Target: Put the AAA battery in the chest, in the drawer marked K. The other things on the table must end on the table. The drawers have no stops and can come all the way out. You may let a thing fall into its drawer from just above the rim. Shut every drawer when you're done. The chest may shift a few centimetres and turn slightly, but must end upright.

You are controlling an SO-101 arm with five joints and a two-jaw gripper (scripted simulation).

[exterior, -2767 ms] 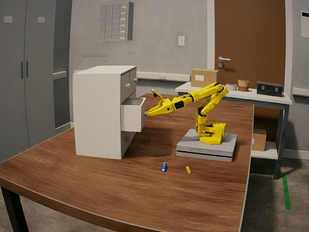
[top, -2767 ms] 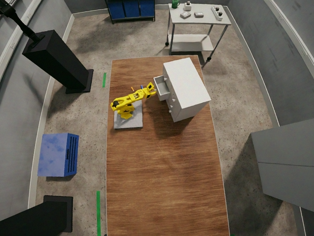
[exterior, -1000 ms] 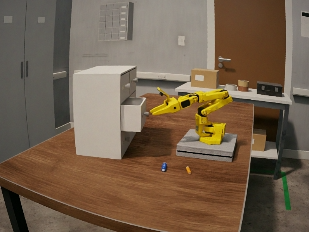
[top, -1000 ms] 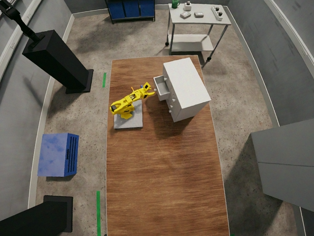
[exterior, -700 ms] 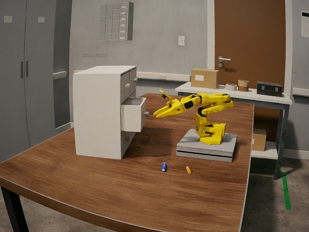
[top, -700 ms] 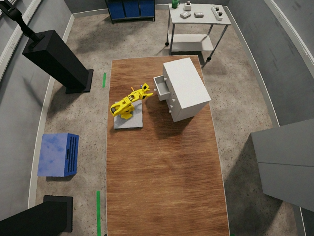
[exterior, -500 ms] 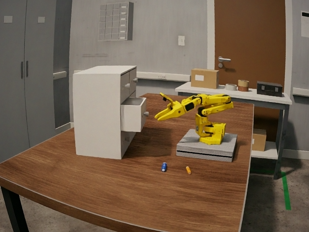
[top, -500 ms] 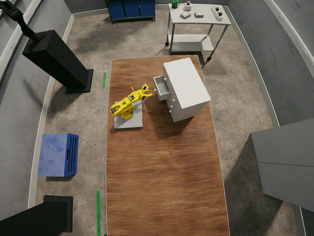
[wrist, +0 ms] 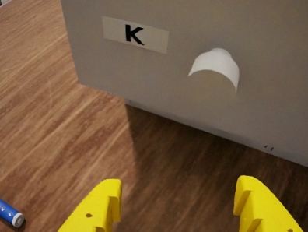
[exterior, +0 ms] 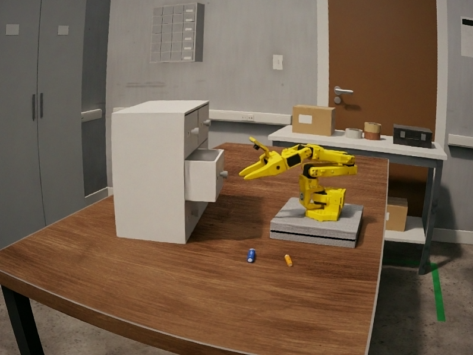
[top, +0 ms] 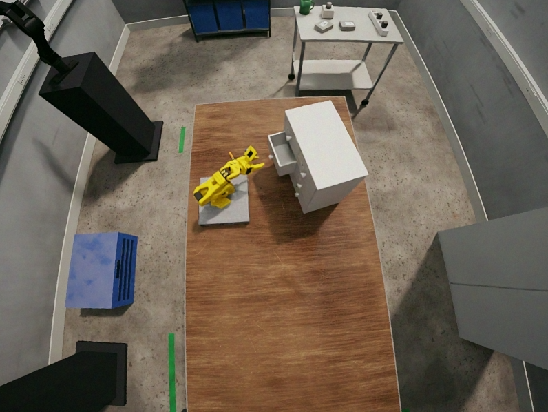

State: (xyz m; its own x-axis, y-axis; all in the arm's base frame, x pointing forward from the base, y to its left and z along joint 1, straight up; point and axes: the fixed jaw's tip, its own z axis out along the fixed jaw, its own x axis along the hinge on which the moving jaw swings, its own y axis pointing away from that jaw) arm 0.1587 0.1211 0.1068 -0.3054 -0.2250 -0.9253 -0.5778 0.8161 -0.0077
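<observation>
Found drawer K (top: 283,156) (exterior: 200,181) (wrist: 155,75) well out of the chest (top: 325,141) (exterior: 148,171), white knob (top: 270,156) (exterior: 224,174) (wrist: 219,62) facing the arm. Noted the fingers (top: 261,165) (exterior: 243,176) just off the knob, a little apart, with nothing between. Took the orange battery (top: 230,155) (exterior: 288,260) for the AAA by its slimmer body; located lying on the table (top: 283,310) (exterior: 153,275) (wrist: 47,117), near the arm's base, outside the chest. Saw the blue battery (exterior: 251,254) (wrist: 11,212) lying near it, on the chest side; judged thicker, meant to stay on the table.

Judged the step in hand as clearing the knob before turning to the battery. Needed a straight backward retreat first, without sideways sweep, to avoid hooking the knob and dragging out a drawer without stops. Wanted a swing at safe height next, then wider opening above the orange battery, alignment across its short width, and a low, level descent around its middle. Advised clearance from the blue battery to avoid rolling it. Considered the opening sufficient for a drop from just above the rim. Left for afterwards: grasp, drop, gentle square push shut.
</observation>
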